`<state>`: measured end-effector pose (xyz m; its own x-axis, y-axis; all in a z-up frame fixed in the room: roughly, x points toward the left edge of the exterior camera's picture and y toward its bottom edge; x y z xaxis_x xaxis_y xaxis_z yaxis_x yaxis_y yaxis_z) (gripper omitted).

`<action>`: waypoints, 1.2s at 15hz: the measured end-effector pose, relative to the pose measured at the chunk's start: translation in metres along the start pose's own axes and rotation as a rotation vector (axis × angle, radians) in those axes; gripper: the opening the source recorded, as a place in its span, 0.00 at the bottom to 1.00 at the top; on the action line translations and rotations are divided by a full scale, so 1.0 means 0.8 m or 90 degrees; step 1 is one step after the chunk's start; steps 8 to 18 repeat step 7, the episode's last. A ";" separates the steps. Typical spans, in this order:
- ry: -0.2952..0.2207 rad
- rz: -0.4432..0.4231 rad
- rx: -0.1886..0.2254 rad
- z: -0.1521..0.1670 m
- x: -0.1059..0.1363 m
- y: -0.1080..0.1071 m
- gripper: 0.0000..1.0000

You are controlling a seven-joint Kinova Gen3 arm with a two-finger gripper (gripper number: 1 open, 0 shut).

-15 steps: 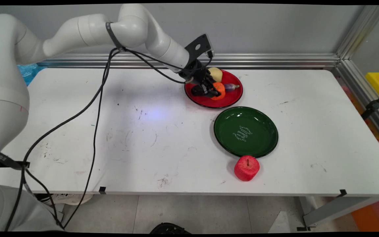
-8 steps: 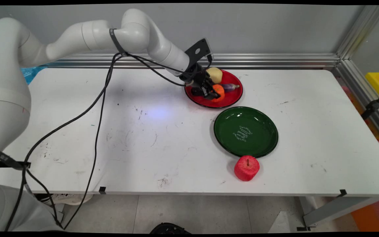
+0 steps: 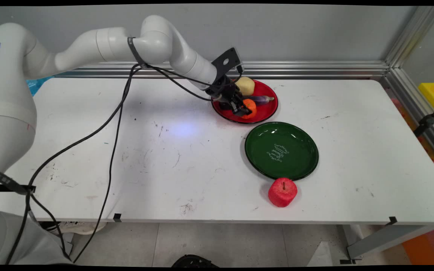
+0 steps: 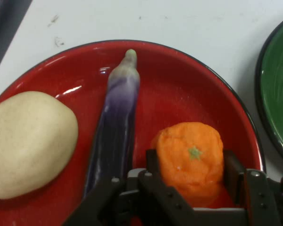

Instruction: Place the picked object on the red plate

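White table (image 3: 209,162) is carrying everything. Green plate (image 3: 281,150) is sitting right of centre, red apple (image 3: 282,192) touching its near rim, stem up. Red plate (image 3: 245,116) is lying behind the green one, just apart. On it: pale potato (image 3: 247,85) at the back, purple eggplant (image 3: 263,99) lying long axis left-right, green tip pointing right. Gripper (image 4: 191,162) is reaching down over the red plate, fingers (image 4: 153,162) clamping either side of the orange (image 4: 190,157), stem mark facing the hand camera.
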<state>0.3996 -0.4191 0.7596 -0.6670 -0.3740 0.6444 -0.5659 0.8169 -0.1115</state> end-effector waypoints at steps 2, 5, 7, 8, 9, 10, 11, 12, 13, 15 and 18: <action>-0.001 -0.005 -0.003 0.002 -0.001 0.001 0.00; -0.002 -0.012 -0.004 0.003 -0.001 0.002 1.00; -0.003 -0.014 -0.003 0.002 -0.001 0.001 1.00; -0.003 -0.014 -0.003 0.002 -0.001 0.001 1.00; -0.003 -0.014 -0.003 0.002 -0.001 0.001 1.00; -0.003 -0.014 -0.003 0.002 -0.001 0.001 1.00; -0.003 -0.014 -0.003 0.002 -0.001 0.001 1.00; -0.003 -0.014 -0.003 0.002 -0.001 0.001 1.00; -0.003 -0.014 -0.003 0.002 -0.001 0.001 1.00; -0.003 -0.014 -0.003 0.002 -0.001 0.001 1.00; -0.003 -0.014 -0.003 0.002 -0.001 0.001 1.00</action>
